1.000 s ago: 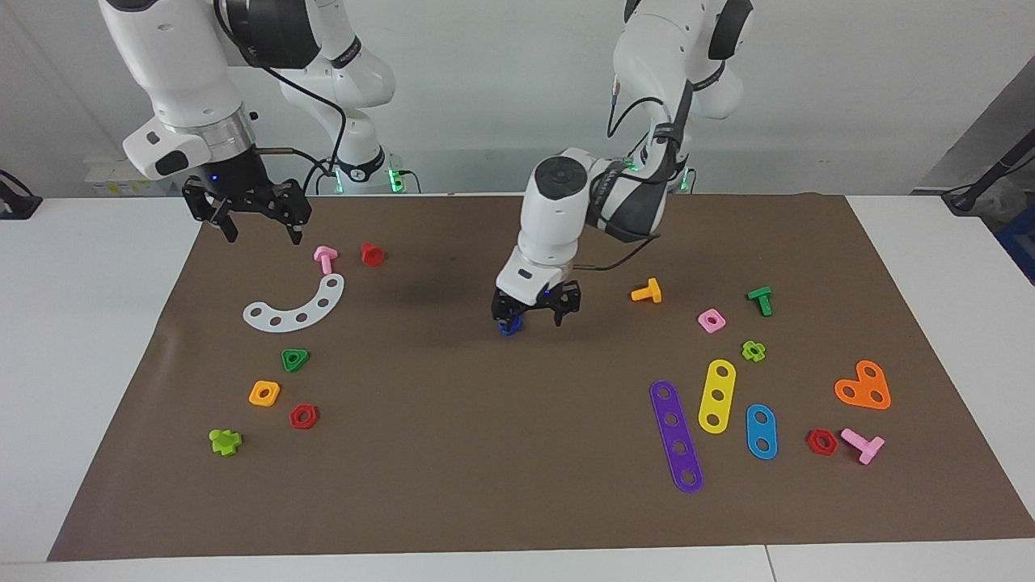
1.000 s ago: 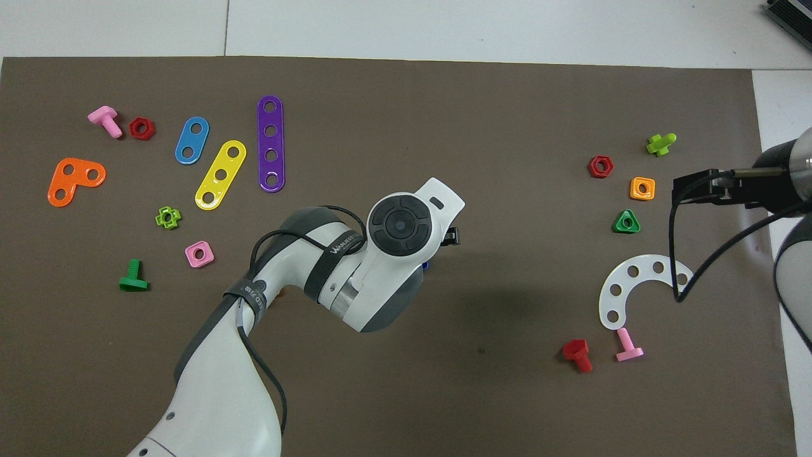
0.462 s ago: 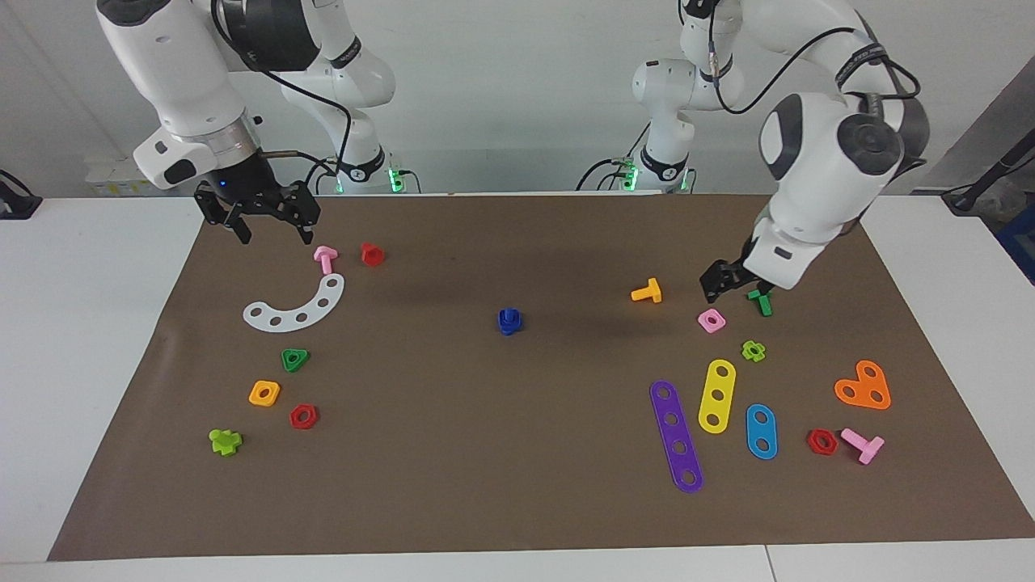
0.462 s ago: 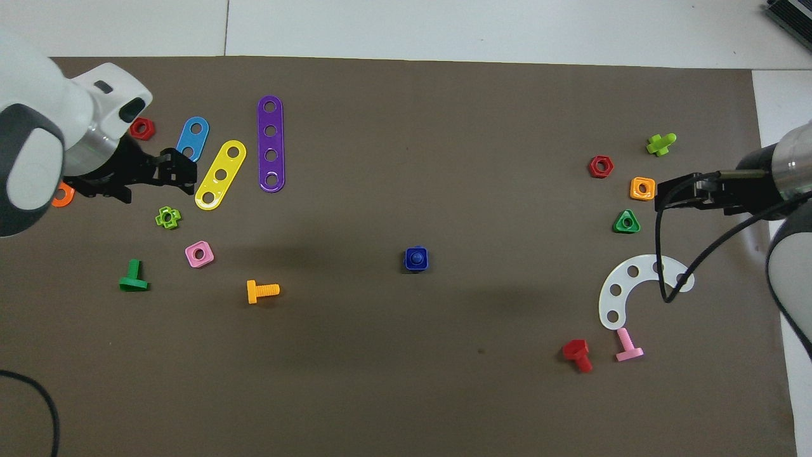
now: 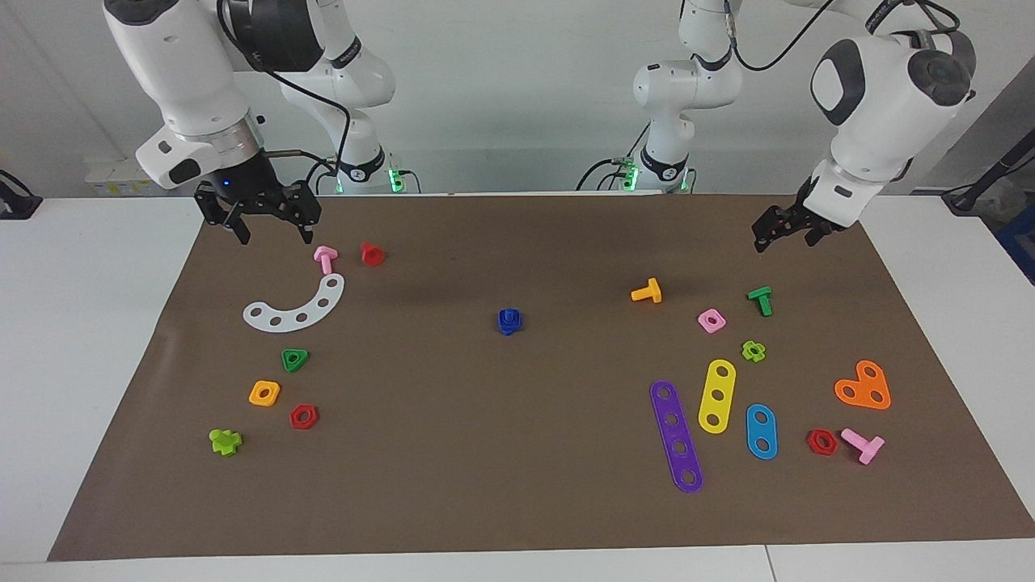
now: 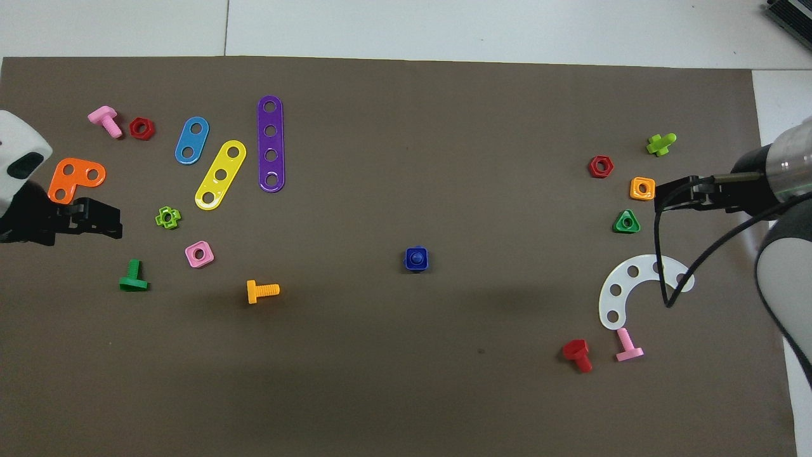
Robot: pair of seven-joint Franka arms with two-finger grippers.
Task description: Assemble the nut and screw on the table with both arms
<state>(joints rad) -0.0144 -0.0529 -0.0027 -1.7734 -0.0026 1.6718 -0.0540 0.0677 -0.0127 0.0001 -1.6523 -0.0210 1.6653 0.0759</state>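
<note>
One camera sits high across the surface (image 5: 517,517) from the robots, facing them, far enough back to take in the whole brown mat (image 5: 453,453), both arm bases and the wall. The other hangs high above the robots' own end, looking forward and steeply down, closer in, its frame nearly filled by the mat (image 6: 406,393). Both share the mat and its scattered toy parts, seen half a turn apart.
</note>
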